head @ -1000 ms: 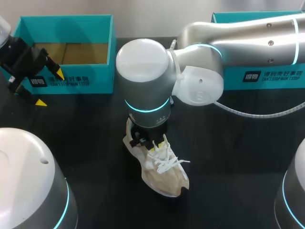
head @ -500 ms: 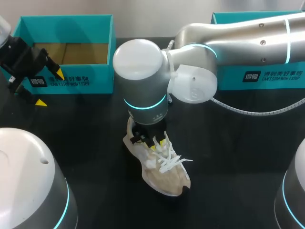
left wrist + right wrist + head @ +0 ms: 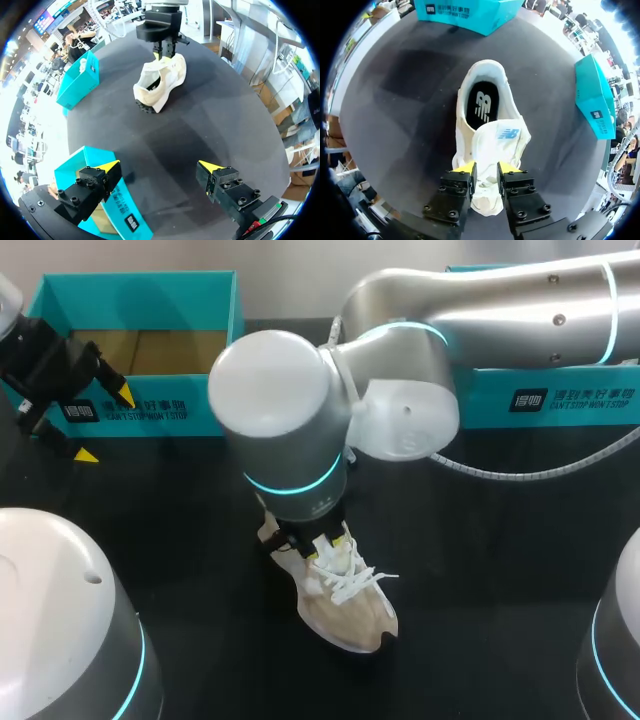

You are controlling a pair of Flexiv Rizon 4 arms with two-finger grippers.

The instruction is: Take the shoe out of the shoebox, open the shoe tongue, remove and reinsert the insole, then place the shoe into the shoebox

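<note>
The shoe point(image 3: 345, 605) lies mid-tabletop point(image 3: 170, 530), outside the open teal shoebox point(image 3: 140, 412) at the far left, whose brown cardboard floor shows. The right gripper point(image 3: 485, 170), fingers narrow, pinches the tongue point(image 3: 496, 142) from both sides; the dark insole point(image 3: 481, 106) sits inside the shoe. The left gripper point(image 3: 159, 166) hangs spread wide just beside the shoebox. A second teal box point(image 3: 560, 400) stands at the far right.

black table point(image 3: 500, 570), shoe point(image 3: 350, 610), open shoebox point(image 3: 150, 412) (teal), second teal box point(image 3: 570, 400)
</note>
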